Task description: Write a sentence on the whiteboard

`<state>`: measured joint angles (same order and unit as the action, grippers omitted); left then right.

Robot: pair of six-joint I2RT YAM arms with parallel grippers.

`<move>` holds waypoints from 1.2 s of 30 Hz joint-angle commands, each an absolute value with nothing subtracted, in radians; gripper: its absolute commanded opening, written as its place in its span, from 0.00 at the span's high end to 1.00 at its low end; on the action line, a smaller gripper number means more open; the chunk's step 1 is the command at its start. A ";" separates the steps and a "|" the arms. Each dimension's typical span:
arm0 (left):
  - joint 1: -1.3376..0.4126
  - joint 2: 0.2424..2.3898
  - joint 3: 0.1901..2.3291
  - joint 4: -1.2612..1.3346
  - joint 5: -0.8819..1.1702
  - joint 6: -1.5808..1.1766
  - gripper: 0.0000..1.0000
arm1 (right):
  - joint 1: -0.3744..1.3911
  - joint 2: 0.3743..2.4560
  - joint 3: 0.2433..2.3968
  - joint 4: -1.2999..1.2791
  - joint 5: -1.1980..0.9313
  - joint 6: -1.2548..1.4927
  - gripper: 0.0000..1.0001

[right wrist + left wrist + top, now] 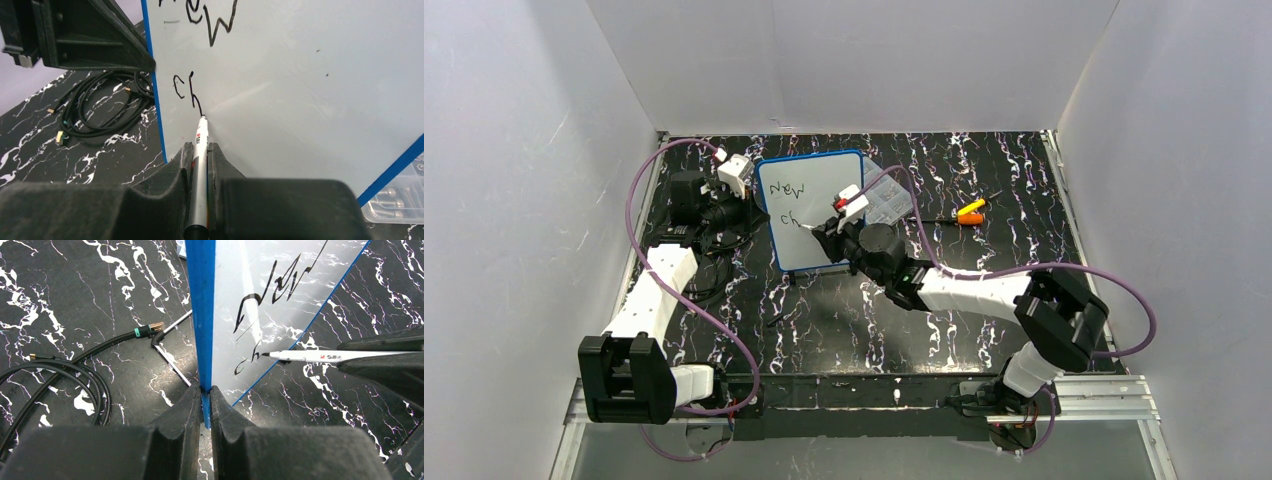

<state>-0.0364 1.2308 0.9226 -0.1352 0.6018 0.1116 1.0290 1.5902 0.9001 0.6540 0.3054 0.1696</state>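
Your right gripper (201, 150) pinches a pen (202, 131); your left gripper (206, 392) clamps the whiteboard (260, 270) by its frame. So far the sentence (192, 92) reads only "New ch", so most seems unwritten.

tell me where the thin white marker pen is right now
In the right wrist view the thin white marker pen is clamped in the right gripper, its tip touching the blue-framed whiteboard just after the black "ch".

Coiled cables (115, 340) left of whiteboard (814, 185) — clear box (886, 203) (right) behind
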 commanded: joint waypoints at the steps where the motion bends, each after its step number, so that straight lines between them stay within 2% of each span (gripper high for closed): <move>1: -0.035 1.204 0.922 -0.121 0.623 0.114 1.00 | 1.023 1.502 0.897 0.726 0.320 0.170 0.99; 36: -0.035 1.206 0.922 -0.121 0.627 0.113 1.00 | 1.023 1.573 0.945 0.731 0.358 0.128 0.99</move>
<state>-0.0364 1.2308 0.9226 -0.1352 0.6029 0.1112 1.0271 1.5593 0.8997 0.6827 0.3458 0.1535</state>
